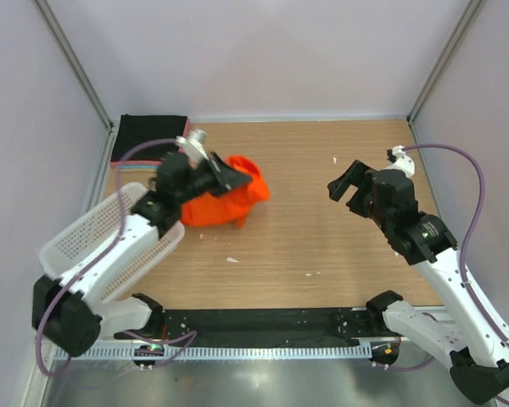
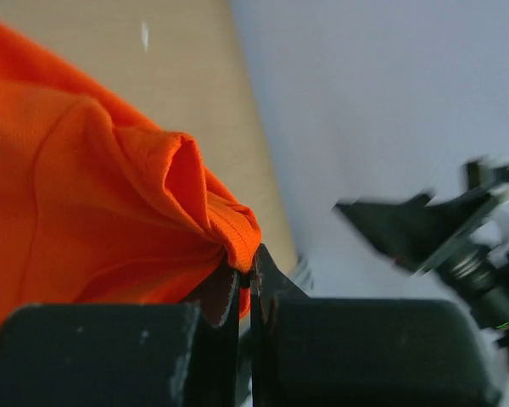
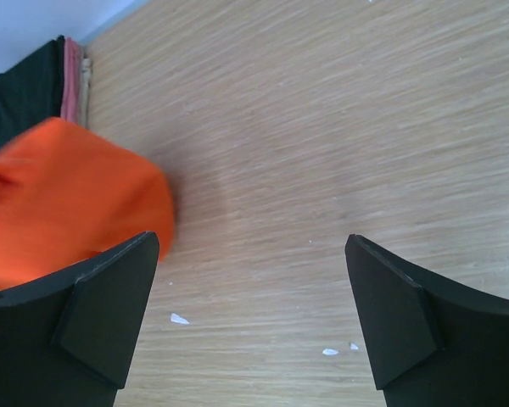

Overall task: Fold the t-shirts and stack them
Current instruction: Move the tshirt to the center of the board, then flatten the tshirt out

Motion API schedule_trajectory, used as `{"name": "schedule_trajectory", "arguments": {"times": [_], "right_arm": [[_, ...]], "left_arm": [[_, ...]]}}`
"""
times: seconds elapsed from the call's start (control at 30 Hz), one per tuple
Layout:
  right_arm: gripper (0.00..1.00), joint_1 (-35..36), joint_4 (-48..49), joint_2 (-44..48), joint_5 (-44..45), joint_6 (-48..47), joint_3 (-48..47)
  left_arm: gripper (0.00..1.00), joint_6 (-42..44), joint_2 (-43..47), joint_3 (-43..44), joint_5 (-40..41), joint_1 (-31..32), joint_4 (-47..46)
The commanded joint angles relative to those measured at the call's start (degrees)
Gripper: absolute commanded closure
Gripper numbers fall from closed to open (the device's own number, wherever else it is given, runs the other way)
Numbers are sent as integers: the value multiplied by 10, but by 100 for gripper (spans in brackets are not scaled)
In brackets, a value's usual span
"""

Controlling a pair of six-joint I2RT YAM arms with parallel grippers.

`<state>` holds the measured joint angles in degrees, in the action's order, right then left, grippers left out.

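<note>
T-shirt (image 1: 225, 203), orange-red, hanging from left tool above surface (image 1: 322, 237), left of centre, near folded stack (image 1: 151, 136) in far-left corner. Left tool (image 2: 248, 273) pressed together on cloth fold, probably to spread it. Right tool (image 3: 253, 288) spread wide, well apart, likely waiting for second corner.

1. Bright orange-red cloth t-shirt (image 1: 229, 203): from above, your left hand (image 1: 233, 180) covers its top-left part. The left wrist view cuts it at the left edge. In the right wrist view it is smeared and partly behind a finger.
2. Folded stack of black and pink shirts (image 1: 151, 136): you see the lower layers only as thin edges.
3. White plastic mesh basket (image 1: 81, 242): your left arm hides its middle.
4. Right hand (image 2: 420, 225): blurred in the left wrist view.
5. White specks (image 1: 232, 259) on the wooden desk (image 1: 322, 220): too small to identify.
</note>
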<state>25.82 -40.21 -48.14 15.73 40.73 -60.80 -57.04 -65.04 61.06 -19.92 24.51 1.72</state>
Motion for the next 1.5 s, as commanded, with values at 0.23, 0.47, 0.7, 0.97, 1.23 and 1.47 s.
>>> {"name": "schedule_trajectory", "arguments": {"times": [0.23,0.47,0.7,0.97,1.23,1.47], "right_arm": [[10,2,-37,-54,-11,52,50],[10,2,-45,-28,30,62,27],[10,1,-69,-46,79,49,-4],[17,-66,-10,-125,67,-13,-5],[21,-238,72,-296,-51,-35,-18],[28,-331,90,-354,-75,-39,-44]], "left_arm": [[100,0,-244,-42,-104,203,-269],[100,-50,-443,198,-143,201,-293],[51,-42,-525,305,-178,165,-175],[50,168,-337,142,-40,107,97],[43,199,-246,23,124,134,203],[52,160,-327,13,183,140,195]]}}
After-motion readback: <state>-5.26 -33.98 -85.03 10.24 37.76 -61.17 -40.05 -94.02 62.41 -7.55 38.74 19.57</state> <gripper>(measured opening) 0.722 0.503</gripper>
